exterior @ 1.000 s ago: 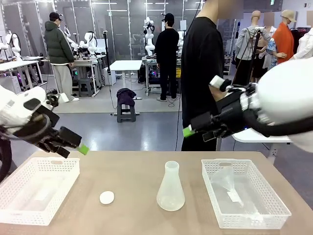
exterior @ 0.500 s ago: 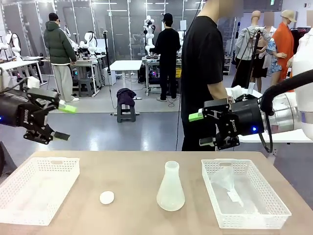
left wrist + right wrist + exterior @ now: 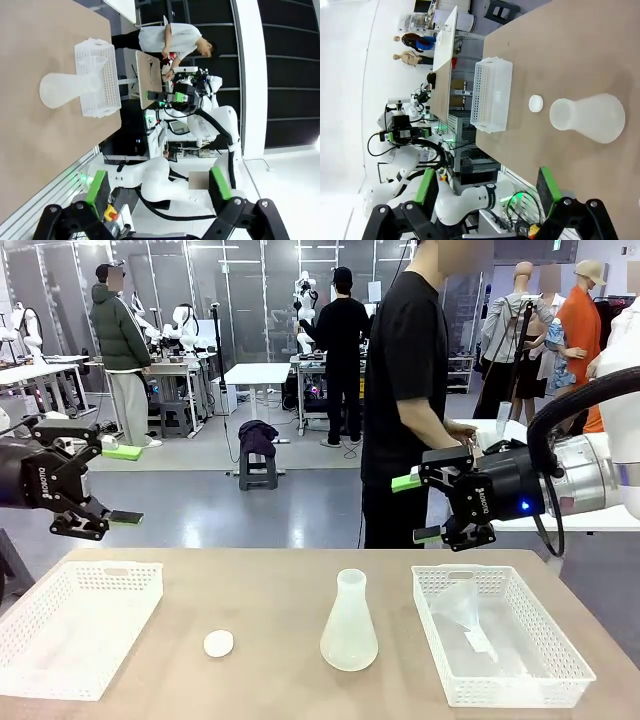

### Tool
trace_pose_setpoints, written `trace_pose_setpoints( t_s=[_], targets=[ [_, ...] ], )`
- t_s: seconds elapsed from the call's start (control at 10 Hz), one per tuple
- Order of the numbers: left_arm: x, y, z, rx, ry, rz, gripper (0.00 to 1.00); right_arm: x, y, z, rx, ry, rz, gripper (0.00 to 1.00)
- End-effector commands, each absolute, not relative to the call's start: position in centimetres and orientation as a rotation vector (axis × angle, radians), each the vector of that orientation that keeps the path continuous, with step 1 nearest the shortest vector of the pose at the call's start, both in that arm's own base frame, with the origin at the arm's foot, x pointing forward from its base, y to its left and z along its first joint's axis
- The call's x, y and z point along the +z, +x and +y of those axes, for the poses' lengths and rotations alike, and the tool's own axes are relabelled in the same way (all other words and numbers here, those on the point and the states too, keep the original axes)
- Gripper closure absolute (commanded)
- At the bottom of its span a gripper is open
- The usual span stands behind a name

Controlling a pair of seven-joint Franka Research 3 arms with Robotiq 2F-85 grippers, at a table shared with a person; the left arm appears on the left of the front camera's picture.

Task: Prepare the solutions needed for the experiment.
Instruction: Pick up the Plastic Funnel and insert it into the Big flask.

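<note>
**Both grippers held open above the table, flask untouched**

The left gripper (image 3: 123, 486) is held in the air over the table's (image 3: 280, 590) left edge, above the far end of the left basket (image 3: 75, 625). Its fingers are spread wide, one green pad above the other, and nothing is held between them. The same spread is seen in the left wrist view (image 3: 157, 186), where no object lies between the pads.

The right gripper (image 3: 417, 508) is held at a similar height on the other side, above the far left corner of the right basket (image 3: 500, 635). Its fingers are likewise spread apart and empty, as is confirmed in the right wrist view (image 3: 487, 186).

The flask (image 3: 349, 625) is stood upright near the middle of the table, between the two baskets and closer to the right one, touched by neither gripper. Whether any solution is kept in the flask, and at what exact level, cannot be told through the frosted wall. A white round cap (image 3: 218, 643) is laid flat on the table to the flask's left, apart from it and from the left basket.

A crumpled clear plastic item is seen in the right basket.

A person (image 3: 405, 390) in black is stood at the far side, turned towards another table behind the right arm, with the hands kept away from the flask.
</note>
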State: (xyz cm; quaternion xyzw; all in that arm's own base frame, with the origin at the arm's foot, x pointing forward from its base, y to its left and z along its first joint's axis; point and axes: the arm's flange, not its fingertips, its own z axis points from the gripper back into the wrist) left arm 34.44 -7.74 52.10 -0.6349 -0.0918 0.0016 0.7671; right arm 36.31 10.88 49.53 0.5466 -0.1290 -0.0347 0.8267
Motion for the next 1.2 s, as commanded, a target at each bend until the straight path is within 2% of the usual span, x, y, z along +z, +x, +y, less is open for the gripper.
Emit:
trace_pose_setpoints(
  t_s=[0.0, 0.5, 0.6, 1.1],
  targets=[
    [52.5, 34.4, -7.2, 0.018, -1.372, -0.219, 0.00, 49.2, 36.3, 10.8, -0.105, 1.180, -0.254, 0.00],
    [52.5, 34.4, -7.2, 0.018, -1.372, -0.219, 0.00, 49.3, 36.3, 10.4, -0.088, 1.166, -0.262, 0.00],
    [52.5, 34.4, -7.2, 0.018, -1.372, -0.219, 0.00, 49.1, 37.0, 8.6, -0.030, 0.937, -0.325, 0.00],
    [52.5, 34.4, -7.2, 0.018, -1.372, -0.219, 0.00, 51.3, 43.4, 4.5, 0.580, 0.374, -0.402, 0.00]
  ],
)
